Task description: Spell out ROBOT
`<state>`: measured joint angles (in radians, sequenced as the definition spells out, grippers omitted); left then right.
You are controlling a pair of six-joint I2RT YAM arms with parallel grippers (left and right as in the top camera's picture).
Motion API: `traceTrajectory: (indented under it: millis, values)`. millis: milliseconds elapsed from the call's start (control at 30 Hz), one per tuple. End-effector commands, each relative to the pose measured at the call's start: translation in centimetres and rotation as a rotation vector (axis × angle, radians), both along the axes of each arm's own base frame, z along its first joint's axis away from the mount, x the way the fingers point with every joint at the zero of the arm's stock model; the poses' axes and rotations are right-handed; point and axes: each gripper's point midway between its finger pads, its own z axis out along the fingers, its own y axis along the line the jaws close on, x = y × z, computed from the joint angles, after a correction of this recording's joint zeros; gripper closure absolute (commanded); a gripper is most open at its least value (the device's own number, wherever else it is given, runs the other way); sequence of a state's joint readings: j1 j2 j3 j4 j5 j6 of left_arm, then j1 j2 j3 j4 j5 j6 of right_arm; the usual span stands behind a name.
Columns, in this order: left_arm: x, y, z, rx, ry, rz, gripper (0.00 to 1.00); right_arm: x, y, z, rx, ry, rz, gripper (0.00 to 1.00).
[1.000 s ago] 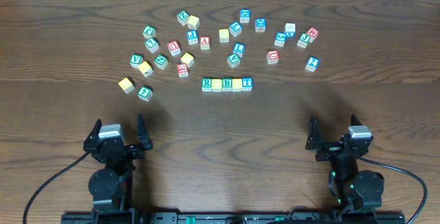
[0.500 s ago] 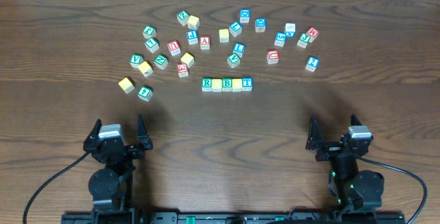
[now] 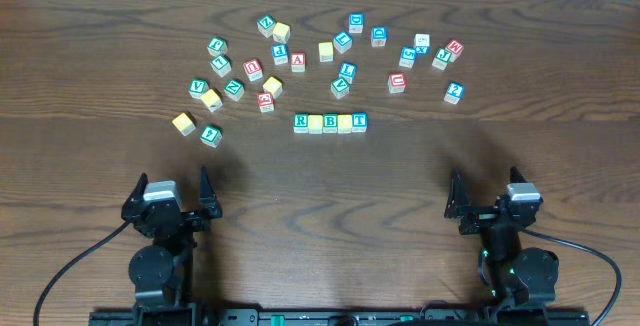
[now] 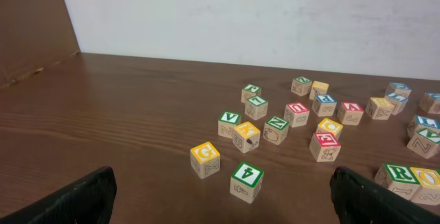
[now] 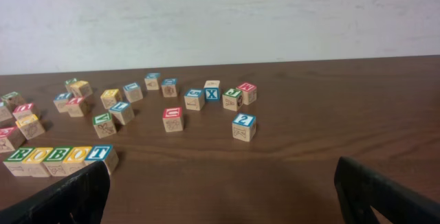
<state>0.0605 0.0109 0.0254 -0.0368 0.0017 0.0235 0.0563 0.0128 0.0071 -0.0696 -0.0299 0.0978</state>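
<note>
**Five blocks spelling ROBOT lined up on a bench, both arms parked at the near edge**

A dark brown wooden bench point(image 3: 330, 216) is seen from above. At its centre, a straight row of five small wooden letter cubes point(image 3: 330, 122) is laid side by side, touching. In the right wrist view the row point(image 5: 62, 157) reads R, O, B, O, T, with a green R, yellow Os and a blue T. The B's colour cannot be told there.

Beyond the row, many loose wooden letter cubes are scattered in a wide band. Among them, a red-topped cube marked A point(image 3: 297, 62) is seen just behind the row. A blue-topped cube marked 2 point(image 5: 243, 126) stands alone on the right. A yellow-topped cube marked G point(image 4: 205, 159) and a green-topped cube marked 4 point(image 4: 246, 181) sit near each other on the left.

The left fingers point(image 4: 75, 200) are spread wide apart and nothing is held between them. The right fingers point(image 5: 385, 189) are likewise spread wide and empty. Both arms are placed at the near edge of the bench, well apart from every cube. A white wall point(image 4: 275, 11) is seen behind the bench.
</note>
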Motion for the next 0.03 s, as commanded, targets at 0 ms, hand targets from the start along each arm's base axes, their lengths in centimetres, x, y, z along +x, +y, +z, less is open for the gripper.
traceTrajectory:
  millis: [0]
  values:
    - [-0.08,0.04,-1.78,0.005,0.052,0.004,0.02,-0.02,0.04,-0.05,0.002,0.001,0.003,0.01]
